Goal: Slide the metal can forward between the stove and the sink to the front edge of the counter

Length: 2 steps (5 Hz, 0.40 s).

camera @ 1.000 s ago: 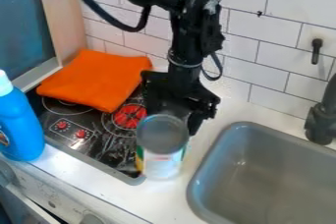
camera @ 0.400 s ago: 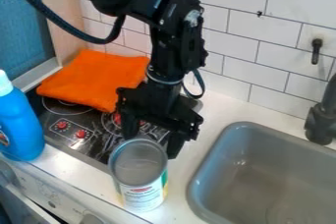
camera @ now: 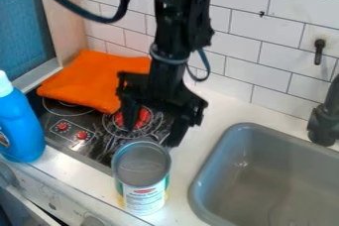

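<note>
Over at the left edge I see a blue plastic bottle with a white cap (camera: 21, 128), upright on the white tabletop (camera: 73, 173), close beside the stove. A woven blue panel (camera: 27, 27) in a pale frame rises behind it. Next comes a folded bright-orange cloth (camera: 96, 81), lying over the back left part of the glossy black cooktop (camera: 66, 123), which has printed red dials and a red burner ring. Near the cooktop's front right corner, a metal can with a grey top and a white, green and yellow label (camera: 141, 168) stands upright on the tabletop. Just behind it hangs the black two-finger tool (camera: 153, 138), tipped downward from the dark arm, its fingers spread well apart with nothing gripped between them; I can't tell whether either one brushes the can. Behind the arm runs a white tiled wall (camera: 248, 29). To the right, a grey rectangular sink (camera: 265, 180) is set into the tabletop, with a dark faucet (camera: 323, 123) at its back edge and a small black hook (camera: 319, 51) on the tiles above
</note>
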Tool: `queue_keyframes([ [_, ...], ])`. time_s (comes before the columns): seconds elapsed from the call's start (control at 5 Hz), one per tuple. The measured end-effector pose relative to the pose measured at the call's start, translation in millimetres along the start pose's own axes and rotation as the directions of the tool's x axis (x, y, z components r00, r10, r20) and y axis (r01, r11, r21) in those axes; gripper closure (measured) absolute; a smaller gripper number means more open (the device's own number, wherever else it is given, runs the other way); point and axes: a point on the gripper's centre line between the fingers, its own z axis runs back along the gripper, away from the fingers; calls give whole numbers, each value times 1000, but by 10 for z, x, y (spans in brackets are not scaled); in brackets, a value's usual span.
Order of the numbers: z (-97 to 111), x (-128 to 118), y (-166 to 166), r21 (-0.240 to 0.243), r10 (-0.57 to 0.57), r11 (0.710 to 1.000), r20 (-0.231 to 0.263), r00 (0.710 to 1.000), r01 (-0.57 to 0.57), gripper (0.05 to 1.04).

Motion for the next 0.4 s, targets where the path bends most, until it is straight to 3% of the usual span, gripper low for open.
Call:
queue_keyframes([
  [0.4, 76, -14, 87, 25, 0, 1000, -57, 998, 2, 83],
])
